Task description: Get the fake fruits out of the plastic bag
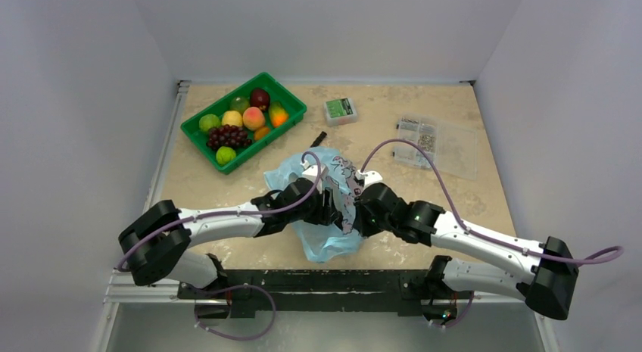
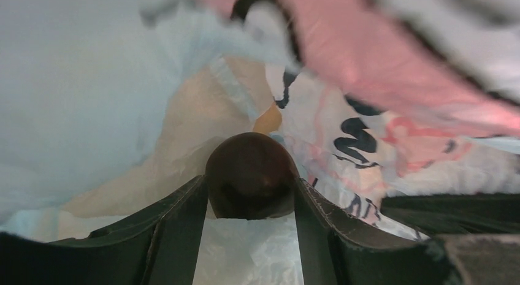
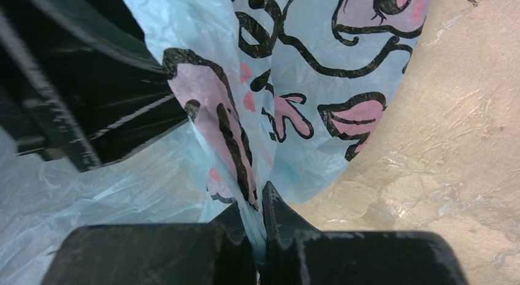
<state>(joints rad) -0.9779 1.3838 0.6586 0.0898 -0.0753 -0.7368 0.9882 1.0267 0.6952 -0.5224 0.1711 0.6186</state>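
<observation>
The light-blue plastic bag point(image 1: 327, 244) with pink-and-black prints lies on the table between both arms. My left gripper point(image 1: 331, 206) reaches inside it. In the left wrist view the left gripper point(image 2: 250, 202) is half open around a dark round fake fruit point(image 2: 250, 171), with bag film point(image 2: 73, 83) all around. My right gripper point(image 1: 354, 210) is shut on a fold of the bag point(image 3: 306, 83); in the right wrist view the right gripper point(image 3: 260, 220) pinches the film and holds it up. I cannot see any other fruit in the bag.
A green tray point(image 1: 292, 104) at the back left holds several fake fruits, among them a grape bunch point(image 1: 227, 135). A small clear box with green contents point(image 1: 341, 110), a clear compartment box point(image 1: 437, 144) and a small black object point(image 1: 318, 138) lie behind the bag.
</observation>
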